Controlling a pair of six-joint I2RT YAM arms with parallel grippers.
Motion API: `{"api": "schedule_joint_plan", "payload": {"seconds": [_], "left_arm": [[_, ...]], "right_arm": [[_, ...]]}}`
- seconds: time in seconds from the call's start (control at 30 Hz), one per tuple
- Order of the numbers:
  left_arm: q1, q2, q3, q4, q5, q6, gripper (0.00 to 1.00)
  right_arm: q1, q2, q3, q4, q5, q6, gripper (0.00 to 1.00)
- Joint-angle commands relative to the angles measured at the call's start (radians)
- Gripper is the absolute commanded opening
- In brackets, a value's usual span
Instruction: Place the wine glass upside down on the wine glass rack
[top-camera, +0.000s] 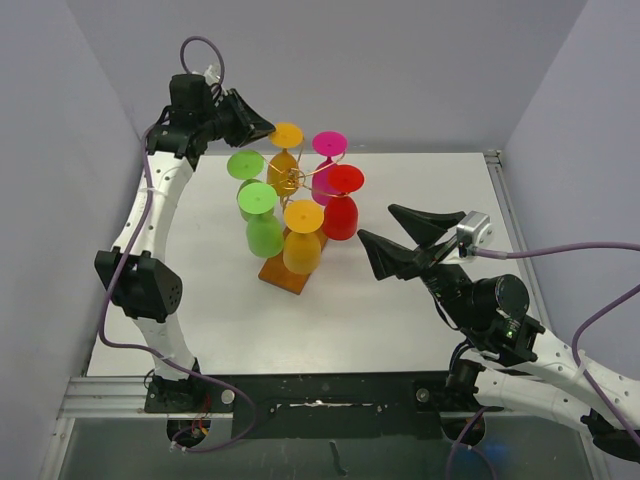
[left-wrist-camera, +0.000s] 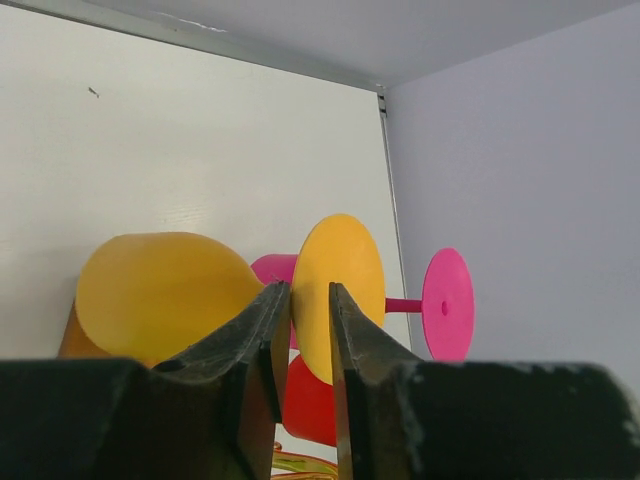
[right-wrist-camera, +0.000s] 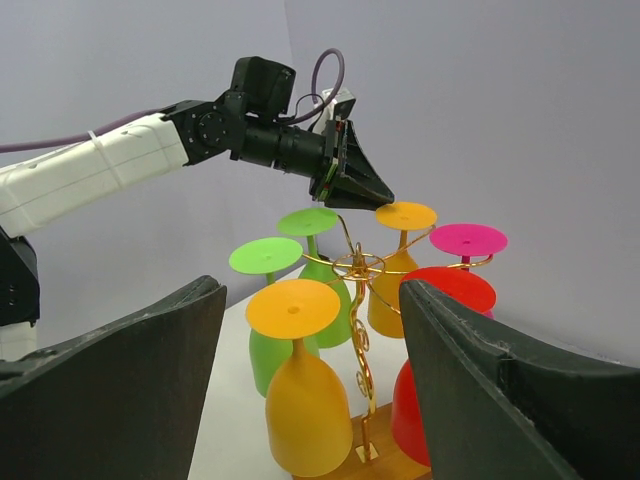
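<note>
The wine glass rack (top-camera: 290, 181) is a gold wire stand on a brown wooden base (top-camera: 283, 273) at mid-table. An orange wine glass (top-camera: 287, 136) hangs upside down on its far arm, foot up. My left gripper (top-camera: 268, 128) hovers just left of that foot. In the left wrist view its jaws (left-wrist-camera: 308, 288) stand slightly apart with nothing between them, and the orange foot (left-wrist-camera: 345, 262) lies just beyond the tips. My right gripper (top-camera: 378, 224) is open and empty to the right of the rack. The right wrist view faces the rack (right-wrist-camera: 358, 265).
Several more glasses hang upside down on the rack: two green (top-camera: 258, 200), a nearer orange (top-camera: 303, 217), a pink (top-camera: 329, 144) and a red (top-camera: 345, 180). Grey walls close in on the left, back and right. A metal rail (top-camera: 300, 400) runs along the near edge.
</note>
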Motion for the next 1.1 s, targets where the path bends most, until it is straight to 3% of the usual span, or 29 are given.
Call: {"api": "schedule_joint_plan", "payload": {"seconds": [0.0, 0.37, 0.63, 0.77, 0.87, 1.07], "left_arm": [[0.006, -0.022, 0.076, 0.001, -0.006, 0.072, 0.20], [0.039, -0.016, 0.179, -0.055, -0.087, 0.204, 0.31], [0.070, -0.132, 0.169, -0.045, -0.212, 0.340, 0.40], [0.094, -0.286, 0.028, 0.001, -0.238, 0.414, 0.42], [0.094, -0.497, -0.234, 0.133, -0.305, 0.447, 0.48], [0.096, -0.846, -0.616, 0.240, -0.421, 0.485, 0.53]], "right_arm": [[-0.003, 0.002, 0.011, 0.060, 0.009, 0.010, 0.71], [-0.003, 0.021, 0.053, -0.029, 0.080, 0.051, 0.73], [-0.004, 0.077, 0.125, -0.281, 0.358, 0.140, 0.79], [-0.016, 0.093, 0.146, -0.448, 0.443, 0.209, 0.83], [-0.036, 0.112, 0.184, -0.608, 0.510, 0.285, 0.85], [-0.065, 0.084, 0.176, -0.695, 0.543, 0.343, 0.94]]}}
